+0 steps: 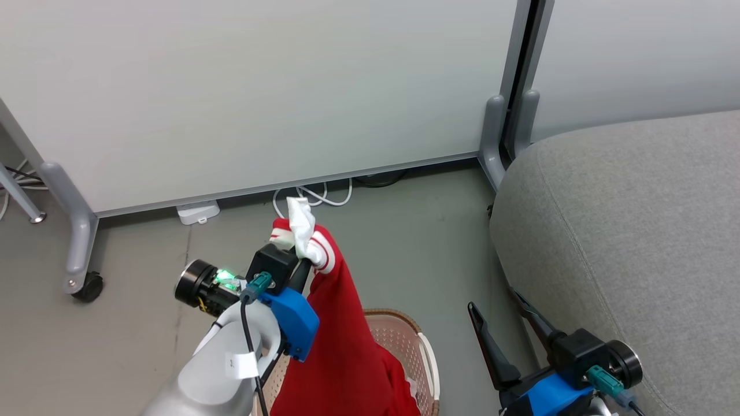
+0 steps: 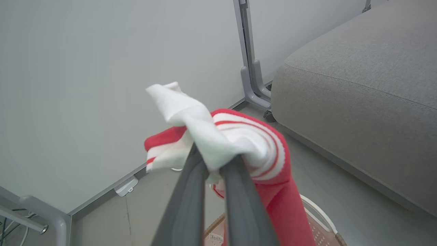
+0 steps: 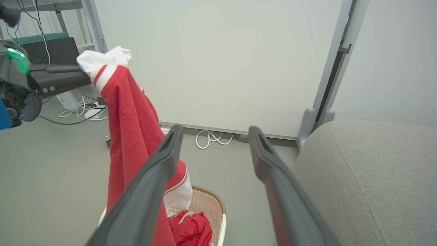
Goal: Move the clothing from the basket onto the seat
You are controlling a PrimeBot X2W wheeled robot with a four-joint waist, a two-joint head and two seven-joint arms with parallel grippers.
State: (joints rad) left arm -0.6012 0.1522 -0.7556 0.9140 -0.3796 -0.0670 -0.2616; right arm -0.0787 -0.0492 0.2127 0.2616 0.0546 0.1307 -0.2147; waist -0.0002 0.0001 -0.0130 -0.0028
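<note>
My left gripper (image 1: 304, 254) is shut on the white-trimmed collar end of a red garment (image 1: 341, 346), part of the clothing, and holds it up above the basket (image 1: 404, 326). The red cloth hangs straight down into the basket. The left wrist view has the dark fingers (image 2: 191, 191) pinching white cloth and striped trim (image 2: 259, 147). In the right wrist view, another bunched red piece (image 3: 191, 229) lies inside the cream basket (image 3: 215, 201). My right gripper (image 1: 494, 300) stands open and empty between the basket and the grey seat (image 1: 636, 231).
A white partition panel on grey wheeled legs (image 1: 81, 254) stands behind the basket. White cables (image 1: 315, 196) and a small white box (image 1: 198, 212) lie at its foot. Grey floor (image 1: 428, 248) separates the basket from the sofa edge.
</note>
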